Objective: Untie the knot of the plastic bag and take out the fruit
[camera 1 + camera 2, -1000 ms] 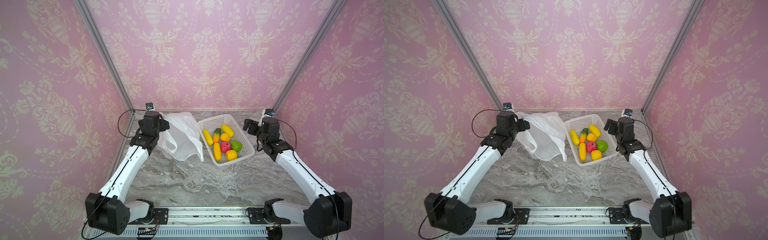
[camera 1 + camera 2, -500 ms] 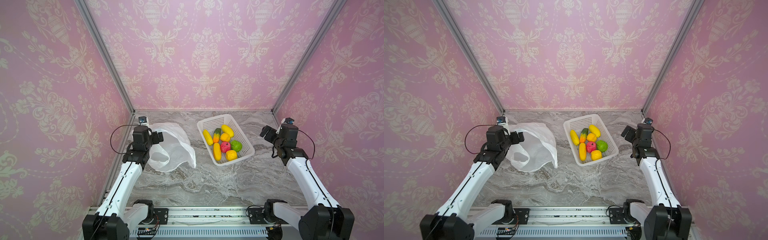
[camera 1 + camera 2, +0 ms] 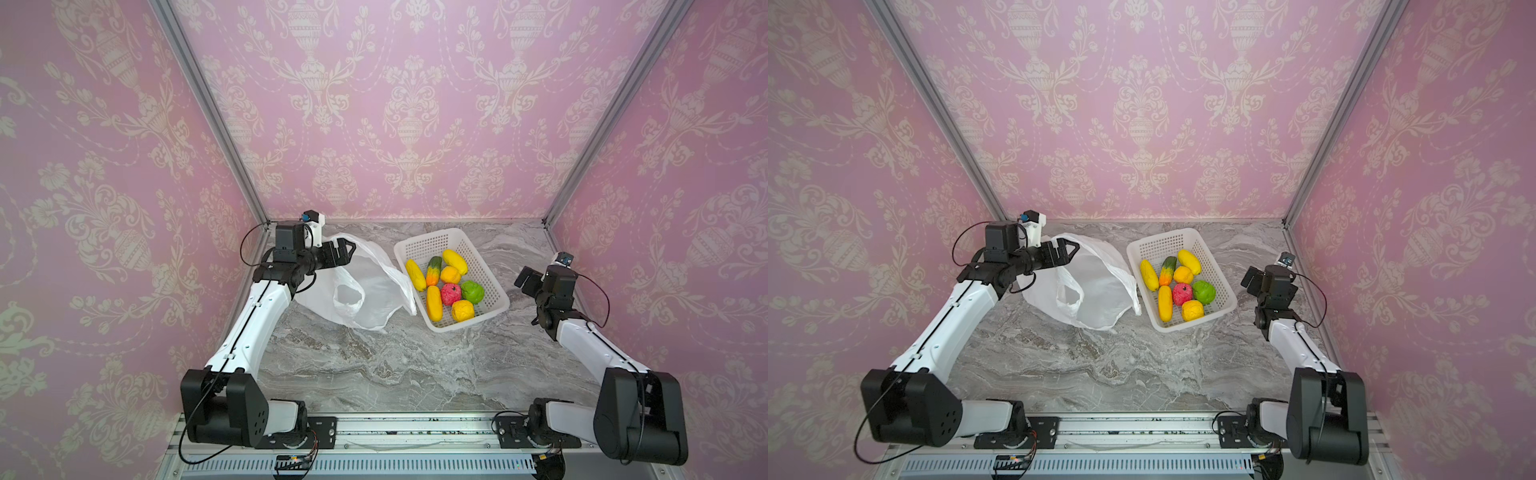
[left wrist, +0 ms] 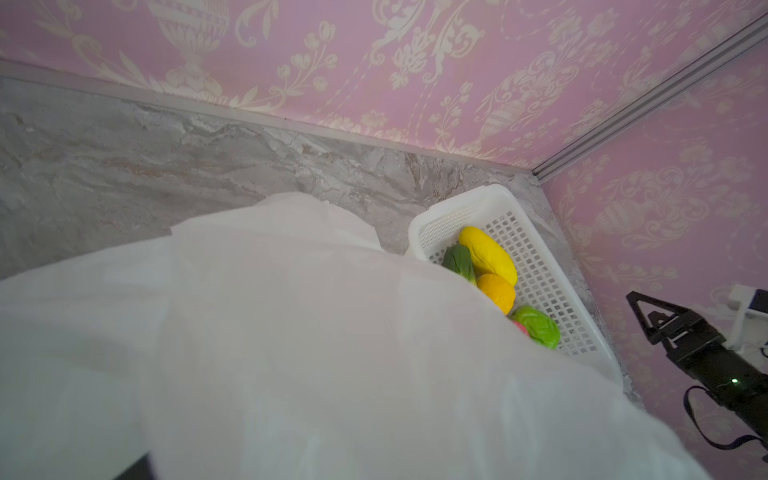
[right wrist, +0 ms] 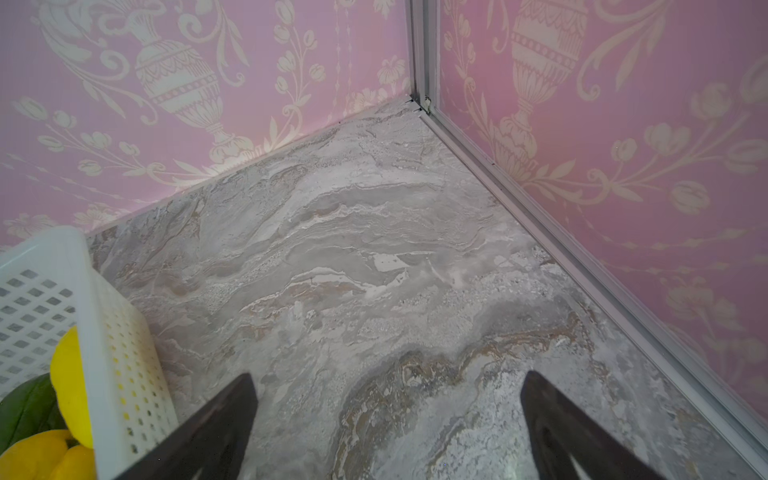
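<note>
Contents of the rigid white perforated plastic basket [image 3: 428,239]: 8 pieces of toy fruit [image 3: 450,275], namely 3 long yellow pieces [image 3: 434,303], 1 orange-to-green oblong [image 3: 433,270], 2 round orange-yellow pieces [image 3: 462,310], 1 bumpy pink-red piece [image 3: 451,294] and 1 green piece [image 3: 472,291]. Basket sits on the grey marble-patterned tabletop [image 3: 374,365], toward the back right in both top views. Thin translucent white plastic bag [image 3: 374,286] lies puffed up on the tabletop just left of the basket. Its right edge reaches the basket's left wall; touching or only overlapping cannot be told. 1 handle loop [image 3: 349,297] lies open on top of the bag. Left claw [image 3: 343,254] hangs over the bag's back-left edge with fingers spread. Contact with the plastic cannot be told: in the left wrist view the bag fills most of the frame and hides the fingers. Right claw [image 5: 390,376] is spread wide, pinching nothing, above bare tabletop near the basket's right side.
</note>
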Controlling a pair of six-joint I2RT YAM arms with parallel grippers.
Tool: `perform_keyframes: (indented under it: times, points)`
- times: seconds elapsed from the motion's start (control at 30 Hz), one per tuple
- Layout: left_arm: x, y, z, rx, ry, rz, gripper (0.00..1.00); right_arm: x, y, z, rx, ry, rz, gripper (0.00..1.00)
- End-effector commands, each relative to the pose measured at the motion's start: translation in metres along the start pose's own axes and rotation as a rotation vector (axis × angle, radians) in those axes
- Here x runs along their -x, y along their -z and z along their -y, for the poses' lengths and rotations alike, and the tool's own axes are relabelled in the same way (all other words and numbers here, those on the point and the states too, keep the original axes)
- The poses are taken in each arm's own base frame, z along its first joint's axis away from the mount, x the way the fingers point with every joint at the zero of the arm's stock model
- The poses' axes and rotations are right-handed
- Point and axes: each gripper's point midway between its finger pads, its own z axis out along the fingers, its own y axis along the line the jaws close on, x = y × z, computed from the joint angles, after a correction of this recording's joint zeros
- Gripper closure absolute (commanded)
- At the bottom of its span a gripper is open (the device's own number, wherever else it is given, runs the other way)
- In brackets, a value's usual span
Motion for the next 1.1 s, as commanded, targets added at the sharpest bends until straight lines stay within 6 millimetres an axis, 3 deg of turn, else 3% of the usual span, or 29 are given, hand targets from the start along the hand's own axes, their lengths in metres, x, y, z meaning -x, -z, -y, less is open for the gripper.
perform_keyframes:
  times: [0.0,0.1,0.17,0.27,0.37,0.57,0.7,0.8,0.87,0.97,1.03,1.07]
  points:
    - [0.022,-0.025,0.012,-0.073,0.062,-0.037,0.01,0.023,-0.009,-0.006,0.017,0.015,0.097,0.00]
    - [0.017,-0.044,0.013,-0.058,0.055,-0.090,0.01,0.023,-0.007,-0.007,0.036,0.009,0.132,0.00]
    - [-0.004,-0.047,0.005,0.029,0.013,-0.133,0.01,0.024,-0.006,-0.007,0.034,0.009,0.138,0.00]
    - [-0.037,-0.037,-0.007,0.130,-0.040,-0.144,0.01,0.023,-0.008,-0.010,0.051,0.018,0.131,0.00]
    - [-0.054,-0.021,-0.019,0.180,-0.060,-0.078,0.01,0.023,-0.008,-0.011,0.058,0.019,0.145,0.00]
    - [-0.051,0.025,-0.046,0.305,-0.111,0.170,0.01,0.015,-0.019,-0.013,0.070,0.034,0.150,0.00]
    - [-0.052,0.057,-0.060,0.340,-0.132,0.359,0.01,0.015,-0.014,-0.013,0.077,0.026,0.183,0.00]
    - [-0.049,0.070,-0.055,0.306,-0.143,0.430,0.01,0.014,-0.014,-0.024,0.142,0.025,0.174,0.00]
    - [-0.045,0.079,-0.064,0.363,-0.126,0.461,0.01,0.011,-0.015,-0.028,0.153,0.021,0.145,0.00]
    - [-0.042,0.093,-0.084,0.454,-0.108,0.547,0.01,0.006,-0.010,-0.016,0.094,0.013,0.123,0.00]
    - [-0.042,0.091,-0.068,0.350,-0.152,0.559,0.01,0.004,-0.004,-0.009,0.066,0.011,0.127,0.00]
    - [-0.043,0.086,-0.045,0.223,-0.210,0.535,0.01,0.002,-0.002,-0.009,0.067,0.021,0.119,0.00]
